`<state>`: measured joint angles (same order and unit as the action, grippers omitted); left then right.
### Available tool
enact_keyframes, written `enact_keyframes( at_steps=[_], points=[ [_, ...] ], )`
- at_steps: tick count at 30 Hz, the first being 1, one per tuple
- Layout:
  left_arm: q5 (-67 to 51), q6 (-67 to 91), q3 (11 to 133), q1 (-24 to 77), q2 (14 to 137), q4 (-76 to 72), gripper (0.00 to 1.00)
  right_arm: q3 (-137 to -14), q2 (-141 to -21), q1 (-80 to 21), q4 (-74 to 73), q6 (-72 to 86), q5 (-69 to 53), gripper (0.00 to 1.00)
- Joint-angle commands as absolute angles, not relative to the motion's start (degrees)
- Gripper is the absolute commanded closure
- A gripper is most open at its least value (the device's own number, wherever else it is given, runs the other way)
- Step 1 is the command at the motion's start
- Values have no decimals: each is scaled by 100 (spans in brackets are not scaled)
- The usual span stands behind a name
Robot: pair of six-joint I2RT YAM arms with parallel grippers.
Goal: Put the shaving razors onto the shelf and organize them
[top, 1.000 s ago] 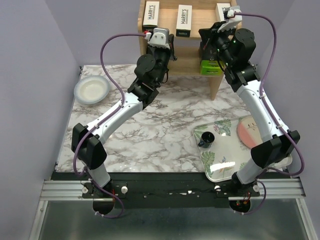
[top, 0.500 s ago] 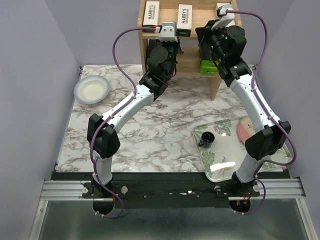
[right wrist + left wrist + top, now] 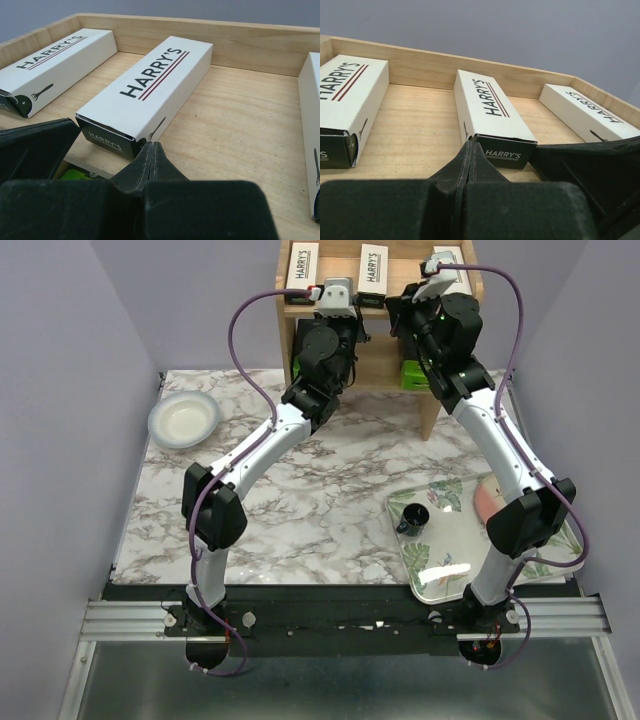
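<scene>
Shaving razors point(image 3: 372, 265): you have three white HARRY'S boxes lying flat on the top tier of the shelf point(image 3: 432, 410), side by side, long ends pointing at the back rail
Near edge: the leaf-patterned tray point(image 3: 450, 560) with the black cup point(image 3: 412, 518) sits by your right base, well apart from the work; leave it alone
Lower tier: one lime-ended pack point(image 3: 415, 375) shows under your right arm; a second one sits behind your left arm
Left claw point(image 3: 470, 148): clenched on nothing, tips just at the dark near end of the middle box point(image 3: 490, 107)
Right claw point(image 3: 150, 148): also clenched and empty, tips at that same box end from the other side, just beside your left claw
Step in hand: this reads as tidying, nudging the middle box with closed tips, not a pick
How to do it well: push slowly; it looks light and should slide easily on bare wood, so an off-centre push will likely swing it
Arms: both wrists crowd one spot, so move one at a time
Neighbours: leave the left box point(image 3: 345, 100) and the right box point(image 3: 580, 112) untouched and aim for even gaps
Far end: it is already at the back rail point(image 3: 420, 67), and keep your tips low so they do not ride up over the box
</scene>
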<state>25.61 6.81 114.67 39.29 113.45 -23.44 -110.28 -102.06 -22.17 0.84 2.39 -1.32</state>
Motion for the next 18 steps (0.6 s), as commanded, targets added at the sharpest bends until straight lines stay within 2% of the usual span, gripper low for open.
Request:
enact_keyframes(
  at_steps=[1,13,18],
  points=[
    [2241,870,11584,3990,11400,-2338,100,-10864,-10073,-2276,343,53,167,99],
    [2214,1045,11567,4122,11382,-2285,100,-10670,-9905,-2276,439,-334,439,99],
    [2206,915,11101,4140,10741,-2548,100,-10617,-9853,-2276,457,-334,413,99]
  ],
)
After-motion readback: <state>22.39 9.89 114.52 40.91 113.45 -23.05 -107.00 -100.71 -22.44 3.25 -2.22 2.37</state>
